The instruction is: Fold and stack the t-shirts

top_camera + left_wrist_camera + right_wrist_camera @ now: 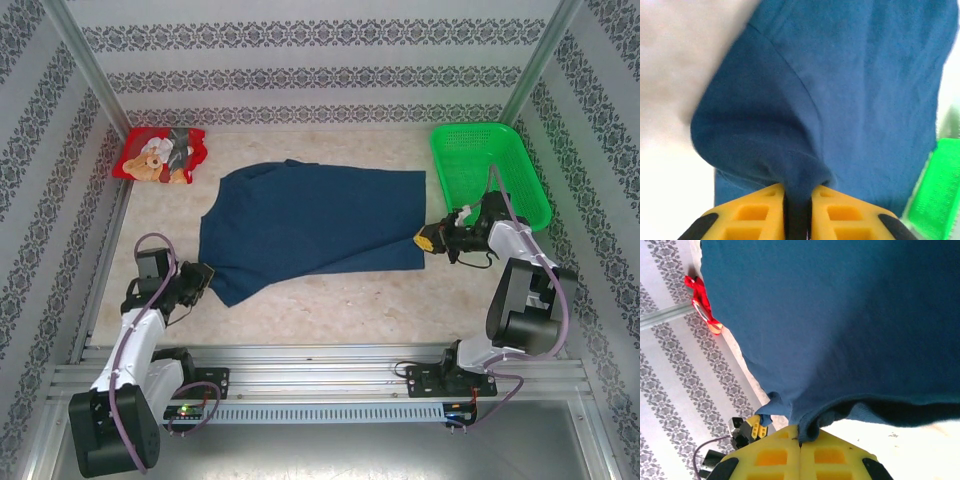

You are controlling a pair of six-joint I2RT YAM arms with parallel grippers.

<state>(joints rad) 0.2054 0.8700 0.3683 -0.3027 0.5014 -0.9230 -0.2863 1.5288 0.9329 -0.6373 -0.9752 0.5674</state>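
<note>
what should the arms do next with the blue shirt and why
Probably open just the left gripper and grip the near-left sleeve afresh, while the right one keeps hold: the navy t-shirt still has folds in it and is partly held up off the table, with the left gripper pinching its near corner and the right gripper its right edge, so the folded near side is still left to pull out.

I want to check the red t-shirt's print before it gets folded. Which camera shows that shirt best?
The top external view: the red t-shirt lies bunched in the far left corner, its teddy-bear print facing up. The right wrist view catches just a thin edge of it beyond the navy t-shirt.
</note>
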